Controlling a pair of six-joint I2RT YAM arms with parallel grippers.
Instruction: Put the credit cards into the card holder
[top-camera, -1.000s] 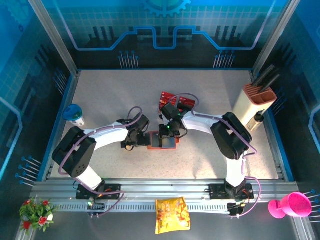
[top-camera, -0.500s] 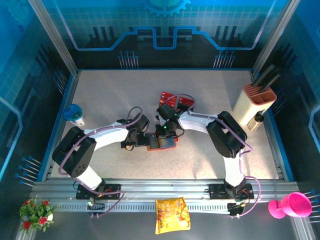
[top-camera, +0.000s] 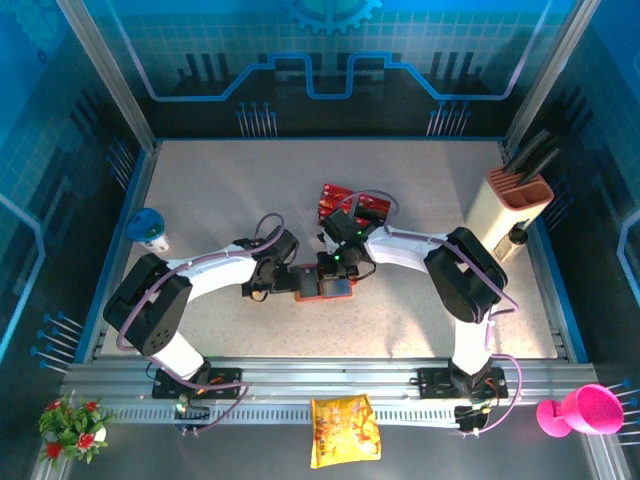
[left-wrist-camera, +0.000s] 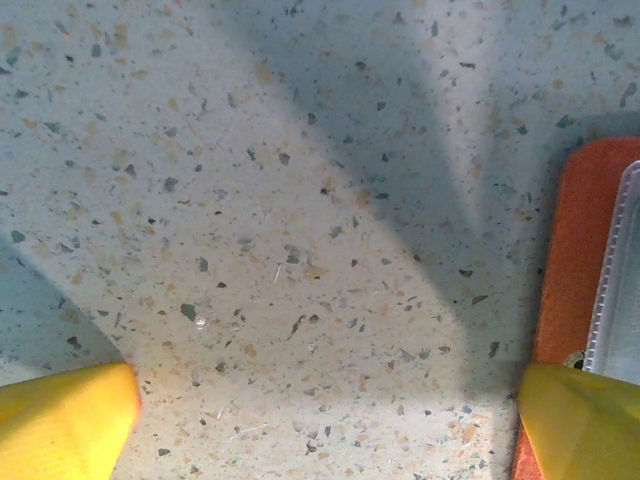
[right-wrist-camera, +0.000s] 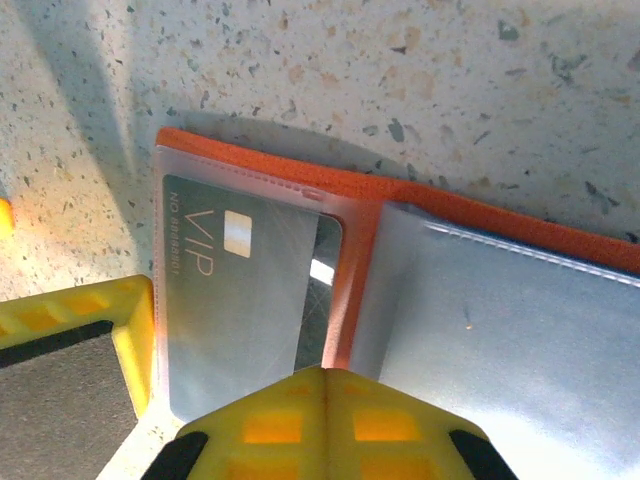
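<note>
The orange card holder (top-camera: 326, 285) lies open on the speckled table between the two arms. In the right wrist view the card holder (right-wrist-camera: 362, 240) shows a grey card marked VIP (right-wrist-camera: 235, 290) under its clear left pocket. My right gripper (right-wrist-camera: 325, 378) is shut, its tips together over the holder's middle fold; it pinches the holder. My left gripper (left-wrist-camera: 325, 425) is open wide and low on the table, its right finger (left-wrist-camera: 585, 420) on the holder's orange edge (left-wrist-camera: 580, 250). More red credit cards (top-camera: 345, 202) lie in a small heap behind the right gripper (top-camera: 336, 268).
A white knife block (top-camera: 513, 208) with an orange top stands at the right wall. A blue-lidded cup (top-camera: 150, 230) sits at the left edge. On the front rail lie a yellow snack bag (top-camera: 345, 430), a pink cup (top-camera: 585, 410) and small flowers (top-camera: 72, 422).
The right arm swung a little to the left and came back. The left arm and the card holder stay about where they were.
</note>
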